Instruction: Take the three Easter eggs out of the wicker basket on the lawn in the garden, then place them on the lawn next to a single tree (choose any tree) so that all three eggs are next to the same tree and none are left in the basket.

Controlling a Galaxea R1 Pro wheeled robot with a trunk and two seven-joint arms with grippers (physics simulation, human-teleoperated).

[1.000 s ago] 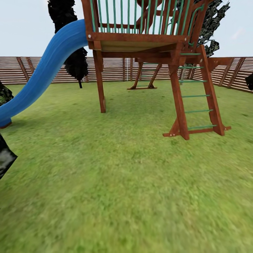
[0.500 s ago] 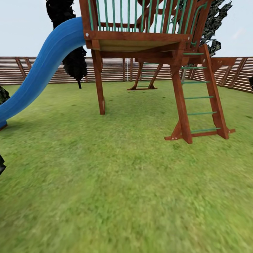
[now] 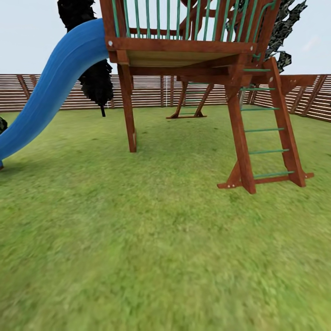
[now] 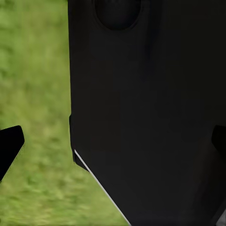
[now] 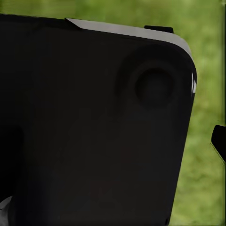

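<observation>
The lawn [image 3: 161, 248] spreads out ahead in the head view as short, blurry green grass. The three Easter eggs, the wicker basket and the pale-trunked tree are out of view. In the left wrist view my left gripper [image 4: 114, 141] stands open, its dark fingertips [image 4: 9, 146] far apart at both edges, with a black part of my own body between them and grass behind. In the right wrist view my right gripper [image 5: 113, 143] shows one fingertip [image 5: 219, 141] at the far edge, over the same black body and grass.
A wooden play tower [image 3: 184, 50] with a ladder [image 3: 269, 131] stands ahead to the right, and a blue slide [image 3: 50, 96] runs down to the left. A thin black-trunked dark tree [image 3: 96, 82] and a brown slat fence [image 3: 151, 92] lie beyond.
The whole head view has shifted: the play tower looks slightly larger and lower right, and a dark shape at the left edge has slid out of the picture. The camera has moved.
</observation>
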